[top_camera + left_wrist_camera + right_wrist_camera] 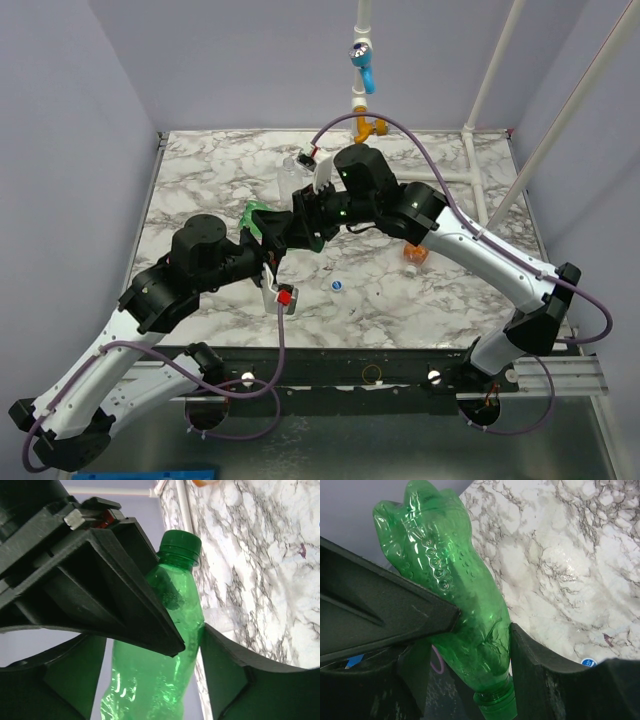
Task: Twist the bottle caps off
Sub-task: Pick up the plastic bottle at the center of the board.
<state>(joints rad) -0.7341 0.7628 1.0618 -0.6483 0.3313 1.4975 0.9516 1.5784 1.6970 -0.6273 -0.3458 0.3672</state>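
Grip check for you: the crumpled green plastic bottle (160,680) hangs between both arms over the white marble tabletop (200,170), left of its middle. Your right gripper (484,622) is clenched on the bottle's body toward the neck end, with both fingers pressed against the plastic. Your left gripper (190,640) straddles the body, but you cannot tell whether it is squeezing. The round green screw cap (181,541) sits on the neck. A small loose blue-and-white cap (338,285) lies on the marble nearby.
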